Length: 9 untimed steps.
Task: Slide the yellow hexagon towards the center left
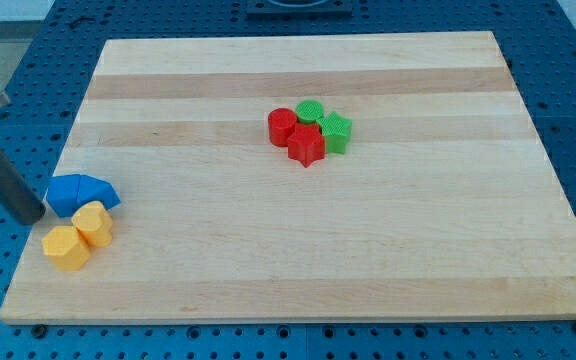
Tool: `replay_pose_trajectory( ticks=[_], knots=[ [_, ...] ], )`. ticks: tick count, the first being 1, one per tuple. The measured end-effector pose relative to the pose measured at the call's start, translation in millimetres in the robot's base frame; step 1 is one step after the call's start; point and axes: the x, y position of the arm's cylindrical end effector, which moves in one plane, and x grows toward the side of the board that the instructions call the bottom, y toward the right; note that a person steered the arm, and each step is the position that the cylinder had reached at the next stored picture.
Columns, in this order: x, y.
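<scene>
Eight small blocks lie on the wooden board (298, 250), in two groups well apart. I carry no jaws at all, only a straight dark rod, so there is nothing to spread or press together and nothing is pinched. My tip (36, 217) is at the board's left edge, at the view's left, just beside the left one of the two blue blocks (80, 192); whether it touches that block I cannot tell.

The yellow hexagon (66, 247) lies near the board's lower left corner, a little below my tip and to its right, close but apart from it. A second yellow block (94, 222), rounded in outline, sits against the hexagon's upper right side and directly under the blue blocks, which it appears to touch. These four form a tight cluster at the left edge.

The other group is above the board's middle, slightly toward the view's right. A red cylinder (282, 126) stands at its left, a red star (307, 145) at its lower middle, a green cylinder (310, 111) at its top, and a green star (336, 131) at its right. All four are packed together, each touching or nearly touching its neighbours
</scene>
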Motion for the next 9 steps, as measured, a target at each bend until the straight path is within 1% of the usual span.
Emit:
replay_pose_trajectory(
  ticks=[1, 2, 4, 5, 8, 9],
  knots=[
    [25.3, 5.7],
    [39.8, 19.3],
    [38.9, 91.1],
    [35.6, 97.3],
    [47.8, 105.7],
    [67.9, 105.7]
  ],
)
